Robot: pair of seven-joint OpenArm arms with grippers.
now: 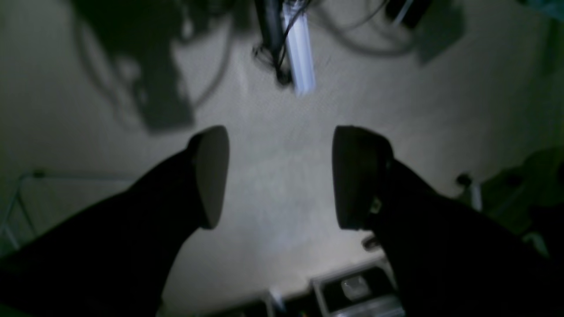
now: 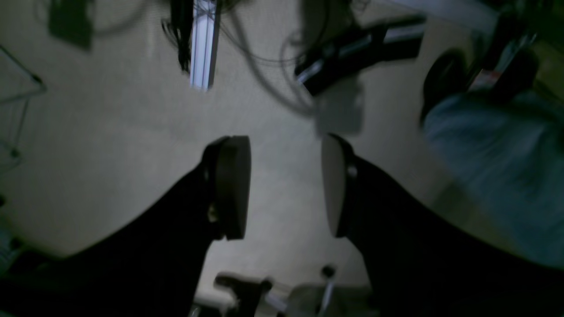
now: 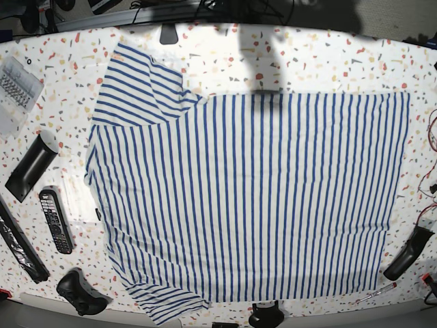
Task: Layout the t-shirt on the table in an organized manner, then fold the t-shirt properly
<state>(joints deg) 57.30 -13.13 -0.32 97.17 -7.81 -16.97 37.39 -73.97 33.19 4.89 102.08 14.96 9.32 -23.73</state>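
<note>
The t-shirt (image 3: pixel 252 198), white with thin blue stripes, lies spread flat on the speckled table (image 3: pixel 328 61) in the base view. Its sleeves point to the upper left and lower left, and its straight hem runs down the right side. Neither arm shows in the base view. In the left wrist view my left gripper (image 1: pixel 284 176) stands partly open with nothing between its dark fingers (image 1: pixel 211 176). My right gripper (image 2: pixel 284 187) is open too, empty, in the right wrist view. Both wrist views look onto a dim beige surface, not the shirt.
Left of the shirt lie a remote control (image 3: pixel 54 220), a black wedge-shaped device (image 3: pixel 31 167), a long black bar (image 3: pixel 20 242), a game controller (image 3: pixel 80 292) and a clear bag (image 3: pixel 15 89). A black handle (image 3: pixel 408 253) and a screwdriver (image 3: pixel 372 294) lie at the right front.
</note>
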